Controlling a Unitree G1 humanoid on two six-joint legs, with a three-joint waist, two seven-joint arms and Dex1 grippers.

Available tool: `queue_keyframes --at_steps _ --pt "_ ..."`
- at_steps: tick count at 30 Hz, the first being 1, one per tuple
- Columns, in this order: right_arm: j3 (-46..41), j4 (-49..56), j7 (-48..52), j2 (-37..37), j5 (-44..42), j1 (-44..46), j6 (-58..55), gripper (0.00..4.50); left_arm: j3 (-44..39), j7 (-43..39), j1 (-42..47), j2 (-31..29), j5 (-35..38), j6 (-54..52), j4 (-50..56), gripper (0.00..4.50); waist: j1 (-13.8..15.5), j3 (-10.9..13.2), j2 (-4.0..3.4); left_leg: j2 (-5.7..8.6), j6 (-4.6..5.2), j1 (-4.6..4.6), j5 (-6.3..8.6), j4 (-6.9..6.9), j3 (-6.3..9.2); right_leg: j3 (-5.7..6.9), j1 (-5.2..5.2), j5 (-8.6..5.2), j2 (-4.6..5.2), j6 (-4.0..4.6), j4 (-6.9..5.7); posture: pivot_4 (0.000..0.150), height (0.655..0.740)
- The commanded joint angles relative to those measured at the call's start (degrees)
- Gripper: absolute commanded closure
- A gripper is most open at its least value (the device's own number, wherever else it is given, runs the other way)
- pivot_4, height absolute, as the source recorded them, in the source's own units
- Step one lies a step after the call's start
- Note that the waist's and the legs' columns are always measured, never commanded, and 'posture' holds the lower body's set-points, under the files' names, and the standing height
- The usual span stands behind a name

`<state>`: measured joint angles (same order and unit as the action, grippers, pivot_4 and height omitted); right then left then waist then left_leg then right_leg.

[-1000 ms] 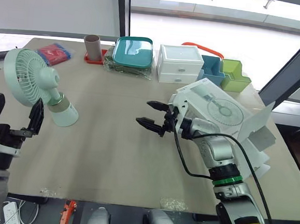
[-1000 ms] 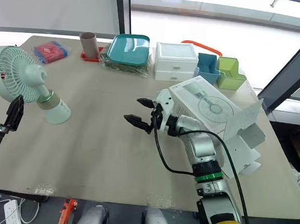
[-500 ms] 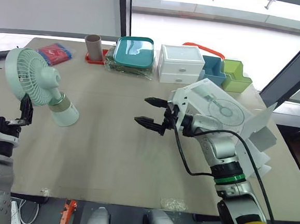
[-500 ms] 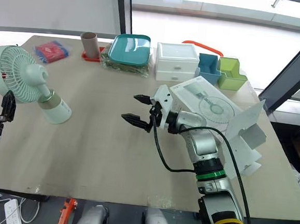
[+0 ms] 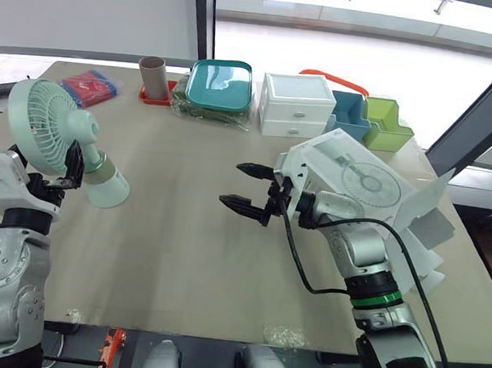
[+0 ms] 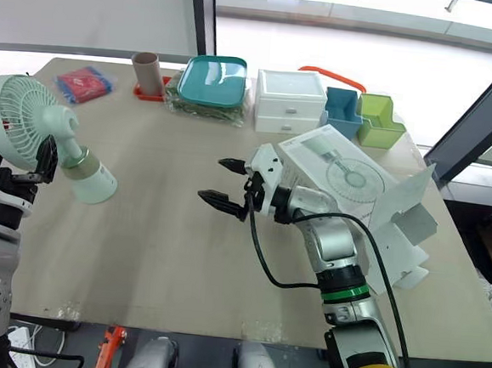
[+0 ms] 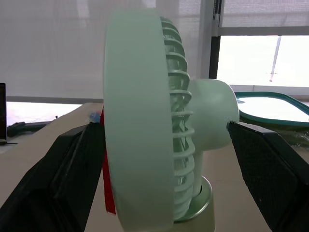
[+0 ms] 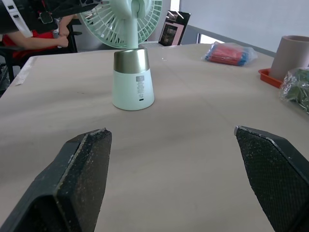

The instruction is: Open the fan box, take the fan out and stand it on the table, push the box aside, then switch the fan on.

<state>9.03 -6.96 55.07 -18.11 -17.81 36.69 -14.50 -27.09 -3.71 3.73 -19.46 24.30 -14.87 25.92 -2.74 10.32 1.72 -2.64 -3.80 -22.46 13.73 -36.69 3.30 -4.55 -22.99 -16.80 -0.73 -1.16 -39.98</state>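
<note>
Left gripper (image 7: 162,126) straddles one fan (image 5: 50,122); right gripper (image 5: 231,184) gapes beside one box (image 5: 361,180).

No text is legible; the small label (image 8: 140,87) on the fan (image 8: 132,72) base cannot be read.

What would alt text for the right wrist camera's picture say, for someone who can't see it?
A pale green fan stands upright on the beige table, framed between two black fingers spread wide apart. Beyond it sit a red packet and a brown cup.
</note>
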Motion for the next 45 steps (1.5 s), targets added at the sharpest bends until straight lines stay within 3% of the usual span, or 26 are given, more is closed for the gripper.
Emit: queue_keyframes --at_steps 1,17,20,21,23,24,25,26,34,45 --pt "-0.26 2.58 0.51 -0.28 -0.29 0.14 0.86 0.05 -0.57 0.75 0.50 -0.12 -0.72 0.49 0.99 0.00 0.00 0.00 0.00 -0.01 0.00 0.00 0.00 0.00 0.01 0.01 0.00 0.00 -0.01 0.00 0.00 0.150 0.7400" --pt "0.38 2.93 0.93 -0.61 0.96 -0.84 1.03 0.05 -0.12 2.11 1.54 0.96 1.31 -3.57 0.92 0.00 0.02 0.00 0.00 0.00 0.00 0.00 0.00 0.00 0.02 0.02 0.00 0.00 0.00 0.00 0.00 0.150 0.7400" --pt "0.47 2.75 0.86 -0.71 1.42 -0.99 1.13 0.00 -0.04 2.58 2.24 1.45 1.43 -3.45 0.54 0.93 0.03 0.00 0.00 0.00 -0.01 0.00 -0.01 0.00 0.02 0.02 0.00 0.00 0.00 0.00 0.00 0.150 0.7400" --pt "0.48 2.80 0.80 -0.72 1.47 -1.07 1.09 0.00 0.01 2.70 2.35 1.64 1.65 -3.60 0.75 1.04 0.02 0.00 0.00 0.00 -0.01 0.00 -0.01 0.00 0.02 0.02 0.00 0.00 0.00 0.00 0.00 0.150 0.7400" --pt "0.50 3.01 0.77 -0.77 1.53 -1.25 1.06 0.00 -0.01 2.97 2.52 1.95 1.91 -3.92 0.99 1.84 0.03 0.00 0.01 0.00 -0.01 0.00 -0.01 0.00 0.02 0.02 0.00 0.00 0.00 0.00 0.00 0.150 0.7400" --pt "0.48 3.18 0.80 -0.81 1.53 -1.37 1.03 0.00 -0.02 3.05 2.55 2.05 1.93 -4.06 1.01 1.84 0.04 0.00 0.00 0.00 -0.01 0.00 -0.01 0.00 0.02 0.02 0.00 0.00 0.00 0.00 0.00 0.150 0.7400" --pt "0.46 3.28 0.83 -0.82 1.55 -1.45 1.01 0.00 -0.03 3.07 2.57 2.13 1.92 -4.12 1.01 2.37 0.05 0.00 0.01 0.00 -0.01 -0.01 -0.01 0.00 0.02 0.02 0.00 0.00 0.00 0.00 0.00 0.150 0.7400" --pt "0.40 3.36 0.78 -0.84 1.58 -1.52 0.98 0.00 0.01 3.07 2.59 2.18 1.79 -4.08 0.98 2.56 0.06 0.00 0.01 0.00 -0.01 -0.01 -0.01 0.00 0.02 0.03 0.00 0.00 0.00 0.00 0.00 0.150 0.7400" --pt "0.24 2.47 0.45 -0.67 2.18 -1.18 1.37 0.00 1.17 1.23 2.44 1.89 1.72 -2.79 0.99 2.57 0.08 0.00 0.01 0.01 -0.02 -0.02 -0.01 0.00 0.03 0.03 0.00 0.00 0.01 0.00 0.00 0.150 0.7400" --pt "-0.82 2.67 -1.71 -0.07 1.57 0.52 -0.23 0.00 1.59 -7.70 5.18 -1.35 9.06 -2.46 4.11 2.57 0.06 0.06 0.11 0.00 -0.02 -0.07 -0.01 0.00 0.07 0.08 -0.02 0.00 0.00 0.00 0.03 0.150 0.7400"
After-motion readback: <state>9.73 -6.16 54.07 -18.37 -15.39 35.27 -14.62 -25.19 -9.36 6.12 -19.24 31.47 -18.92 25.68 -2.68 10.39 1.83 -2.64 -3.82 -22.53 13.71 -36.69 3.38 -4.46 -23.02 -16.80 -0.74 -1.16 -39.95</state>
